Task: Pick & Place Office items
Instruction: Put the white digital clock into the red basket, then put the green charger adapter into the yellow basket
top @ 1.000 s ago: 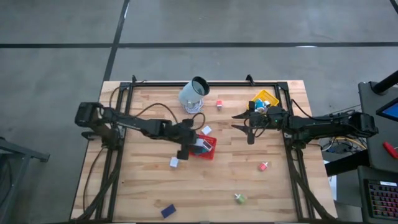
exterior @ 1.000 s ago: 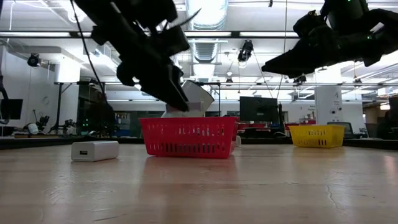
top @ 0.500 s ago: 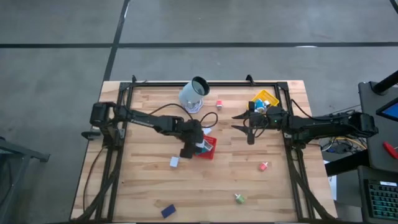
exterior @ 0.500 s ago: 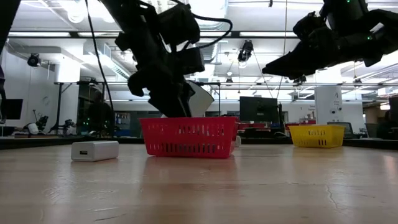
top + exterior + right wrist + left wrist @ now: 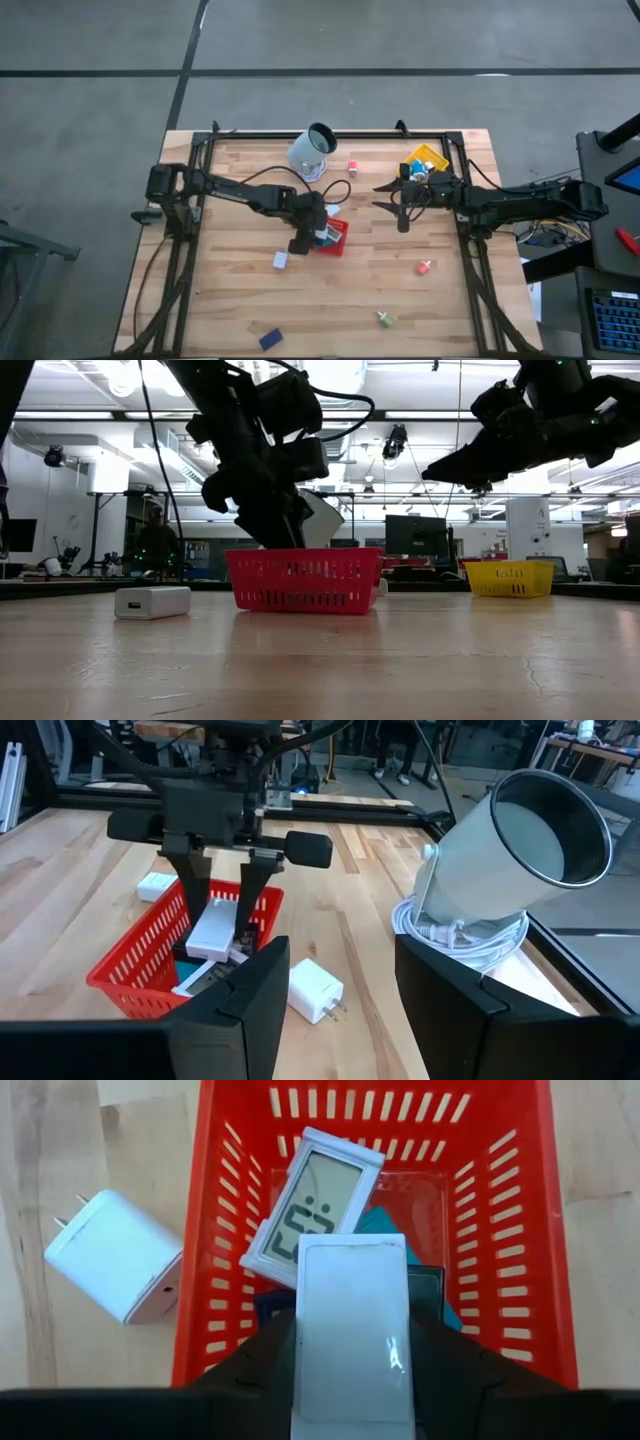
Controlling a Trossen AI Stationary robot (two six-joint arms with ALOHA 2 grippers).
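My left gripper (image 5: 319,232) is over the red mesh tray (image 5: 338,240) at mid-table, shut on a white flat block (image 5: 352,1330). In the tray lie a white device with a grey display (image 5: 312,1205) and dark and teal items. One white charger (image 5: 115,1255) lies on the table beside the tray, and another (image 5: 312,990) lies on its far side. My right gripper (image 5: 381,196) hangs open in the air near the yellow tray (image 5: 428,160), with nothing between its fingers. My left gripper pinches the white flat block by its two long edges (image 5: 303,1365) between the two fingers (image 5: 262,1370). They slant down from the table's left side and lie along the block. The block (image 5: 215,930) hangs tilted, its free end inside the tray's rim. I cannot tell if it touches the items below.
A large pale cup (image 5: 312,150) lies on its side on a white coiled cable (image 5: 460,935) at the far edge. Loose items lie about: pink-red ones (image 5: 353,166) (image 5: 424,267), a green one (image 5: 386,319) and a dark blue one (image 5: 270,339) near the front edge.
My left gripper has gone straight down, staying over the red tray. It has tipped more steeply downward with the white block still between its fingers. For the last half second it has kept still.
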